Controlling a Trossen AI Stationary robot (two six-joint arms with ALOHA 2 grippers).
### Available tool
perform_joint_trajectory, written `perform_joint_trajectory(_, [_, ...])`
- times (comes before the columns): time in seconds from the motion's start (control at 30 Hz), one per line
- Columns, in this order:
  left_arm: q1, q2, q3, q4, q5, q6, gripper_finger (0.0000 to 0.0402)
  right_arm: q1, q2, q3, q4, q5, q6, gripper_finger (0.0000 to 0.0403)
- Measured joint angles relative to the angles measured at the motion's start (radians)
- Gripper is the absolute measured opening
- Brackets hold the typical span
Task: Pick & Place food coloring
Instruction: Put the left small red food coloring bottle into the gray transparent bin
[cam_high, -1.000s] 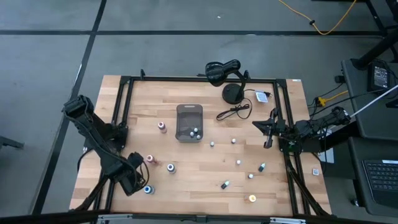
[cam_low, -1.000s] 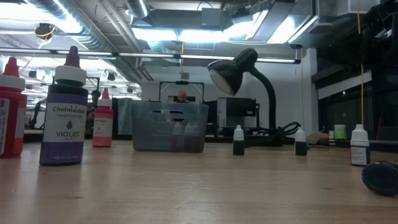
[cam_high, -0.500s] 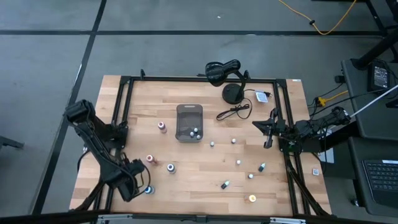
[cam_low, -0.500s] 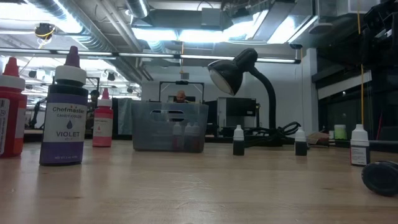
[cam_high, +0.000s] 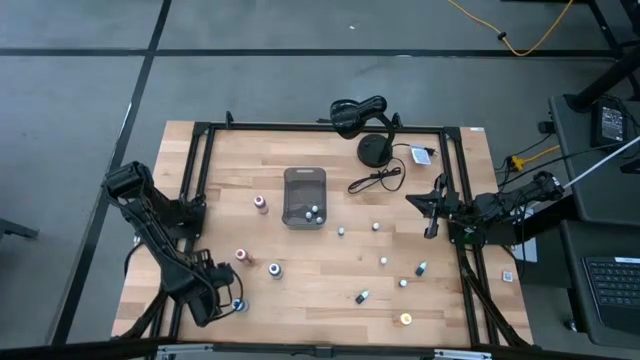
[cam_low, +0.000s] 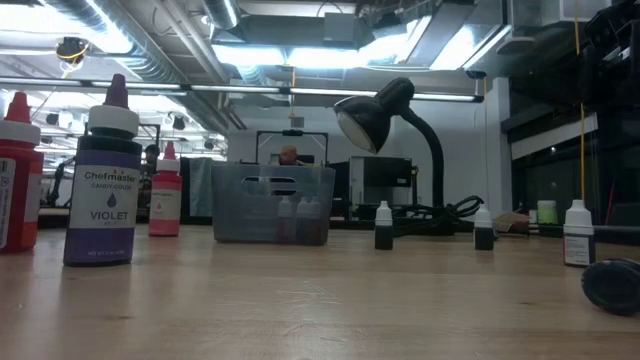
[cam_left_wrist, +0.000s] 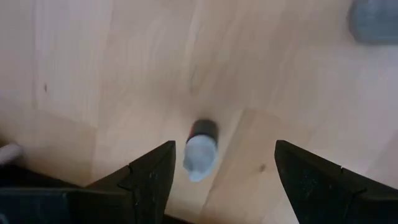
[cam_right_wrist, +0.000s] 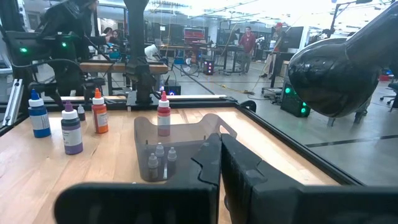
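We can't read the blurred bottle (cam_left_wrist: 200, 151) between the left gripper's (cam_left_wrist: 222, 163) fingers; its label is lost. From above, that gripper (cam_high: 222, 297) partly covers it. At table level, a red bottle (cam_low: 17, 180) is cut by the frame edge, and bottles inside the gray tray (cam_low: 272, 204) show only dimly.

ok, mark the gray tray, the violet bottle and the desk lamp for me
gray tray (cam_high: 304, 178), high view, far rim.
violet bottle (cam_low: 109, 205), low view, label on its body.
desk lamp (cam_low: 371, 114), low view, shade.

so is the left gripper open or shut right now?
Open. The left gripper hangs over a white-capped bottle, its two fingers standing wide apart on either side, not touching it.
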Motion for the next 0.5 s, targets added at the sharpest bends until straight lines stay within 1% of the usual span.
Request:
perform_joint_trajectory(0.17, [-0.002, 0.000, -0.002, -0.044, 0.004, -0.003, 0.0267, 0.000, 0.000, 0.000, 0.000, 0.000, 0.000, 0.0015])
perform_joint_trajectory(0.5, [-0.002, 0.000, -0.003, -0.043, -0.003, 0.036, 0.0267, 0.000, 0.000, 0.000, 0.000, 0.000, 0.000, 0.0015])
